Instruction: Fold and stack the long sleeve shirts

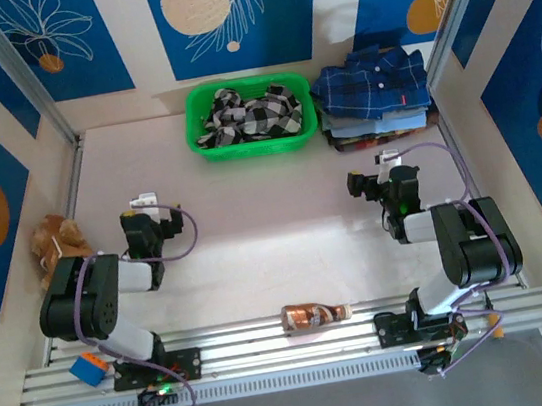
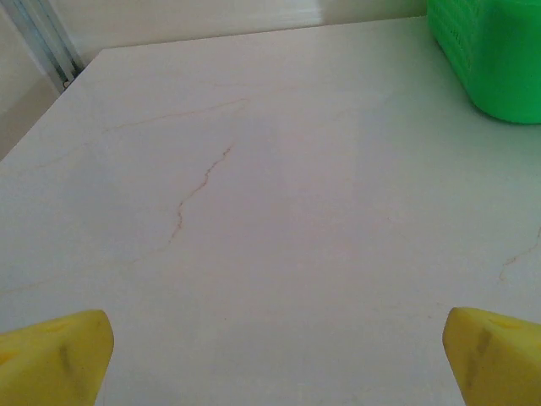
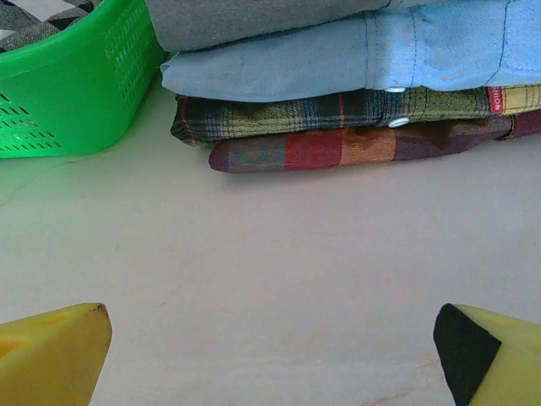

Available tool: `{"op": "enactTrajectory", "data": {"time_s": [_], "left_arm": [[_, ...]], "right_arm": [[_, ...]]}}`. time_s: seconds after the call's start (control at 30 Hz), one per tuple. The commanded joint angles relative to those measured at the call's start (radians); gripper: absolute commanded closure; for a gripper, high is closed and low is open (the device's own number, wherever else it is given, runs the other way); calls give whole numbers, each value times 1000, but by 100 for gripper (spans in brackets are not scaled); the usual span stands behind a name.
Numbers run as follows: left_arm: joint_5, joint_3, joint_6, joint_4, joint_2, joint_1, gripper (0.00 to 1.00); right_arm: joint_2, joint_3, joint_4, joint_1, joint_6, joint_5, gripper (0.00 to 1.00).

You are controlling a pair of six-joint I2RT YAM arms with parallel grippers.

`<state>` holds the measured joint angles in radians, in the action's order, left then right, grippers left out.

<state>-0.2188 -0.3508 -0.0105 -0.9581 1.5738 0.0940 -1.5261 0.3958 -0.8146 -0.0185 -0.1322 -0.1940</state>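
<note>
Crumpled in the green basket [image 1: 243,149] at the far middle: a black-and-white checked shirt [image 1: 249,115]. Just right of it, a stack of folded plaid shirts [image 1: 381,125], navy blue one [image 1: 372,83] on top, small red tag [image 3: 495,100] too blurred to read. Left gripper [image 2: 275,351] and right gripper [image 3: 270,347] both spread wide, grasping nothing.

The top camera looks down from high behind the near edge of the bench [image 1: 277,243], taking in its whole surface; the left wrist camera skims low over bare bench toward the basket [image 2: 499,59]; the right wrist camera sits low, close before the shirt stack [image 3: 338,68]; all three share the basket.
</note>
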Motion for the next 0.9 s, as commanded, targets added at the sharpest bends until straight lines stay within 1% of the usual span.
{"op": "enactTrajectory", "data": {"time_s": [0.0,0.67,0.73,0.77,0.8,0.83,0.87], "left_arm": [[-13,-2,-10,-25,-9,1,0],[-11,-4,-9,-21,-9,1,0],[-9,3,-13,-40,-15,1,0],[37,2,-27,3,-59,1,0],[90,-35,-54,163,-154,2,0],[104,-96,-52,354,-243,6,0],[95,-184,-2,556,-325,6,0]], "right_arm": [[5,10,-12,-2,16,1,1],[7,11,-11,9,10,25,1],[39,8,-8,-4,19,24,1],[125,31,121,-52,50,-40,1],[232,86,322,-107,71,-107,1],[316,127,465,-142,61,-127,1],[402,156,583,-183,35,-151,1]]}}
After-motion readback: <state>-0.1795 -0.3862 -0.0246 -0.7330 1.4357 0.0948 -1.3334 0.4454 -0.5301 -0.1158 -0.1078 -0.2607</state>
